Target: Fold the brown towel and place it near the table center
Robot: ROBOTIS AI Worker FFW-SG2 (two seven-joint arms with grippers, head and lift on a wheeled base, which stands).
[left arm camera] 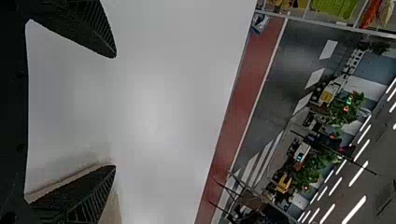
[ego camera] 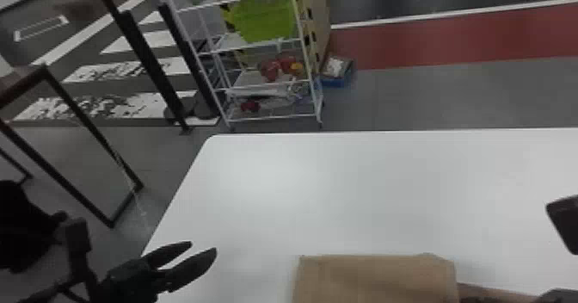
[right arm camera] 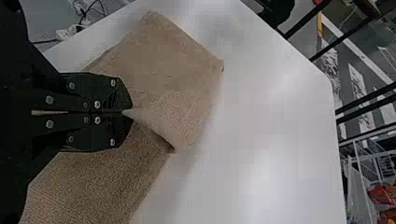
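Note:
The brown towel lies at the table's near edge, its upper part showing as a flat, roughly rectangular panel. Left of it, apart from the cloth, my left gripper stands open with nothing between its fingers. My right gripper is partly in view at the bottom right corner, beside the towel. In the left wrist view, the open left gripper has some towel behind one finger. In the right wrist view, the right gripper is shut on a pinched edge of the towel, with a layer folded over another.
The white table extends beyond the towel, its far left corner rounded. Past it stand a white wire shelf with a green bin and a blue box on the floor. A dark metal frame stands left of the table.

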